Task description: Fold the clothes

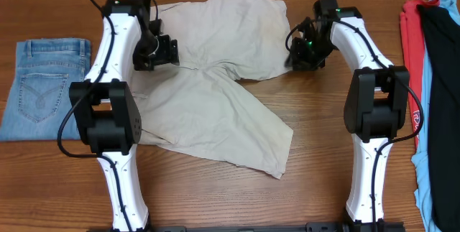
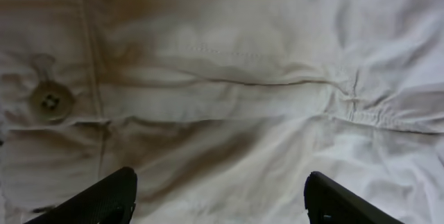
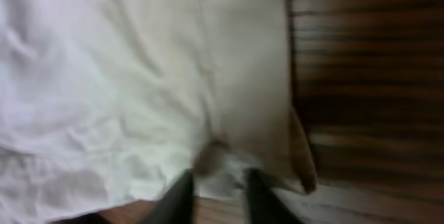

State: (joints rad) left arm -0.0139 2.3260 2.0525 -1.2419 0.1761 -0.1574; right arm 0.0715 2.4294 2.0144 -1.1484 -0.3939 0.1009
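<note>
The pale beige shorts (image 1: 215, 110) lie spread across the middle of the wooden table (image 1: 323, 153), with one leg towards the back right and one towards the front. My left gripper (image 1: 164, 51) hovers over their left part, wide open and empty. In the left wrist view (image 2: 218, 196) it is just above the cloth (image 2: 229, 57), near a button (image 2: 50, 101) and a seam. My right gripper (image 1: 296, 49) is at the shorts' right edge. In the blurred right wrist view its fingers (image 3: 220, 189) are close together with bunched cloth (image 3: 104, 78) between them.
Folded light-blue jeans (image 1: 44, 88) lie at the left edge. A red garment (image 1: 411, 45), a light-blue one (image 1: 431, 117) and a black one (image 1: 442, 52) lie at the right edge. Bare wood (image 3: 368, 78) shows to the right of the shorts.
</note>
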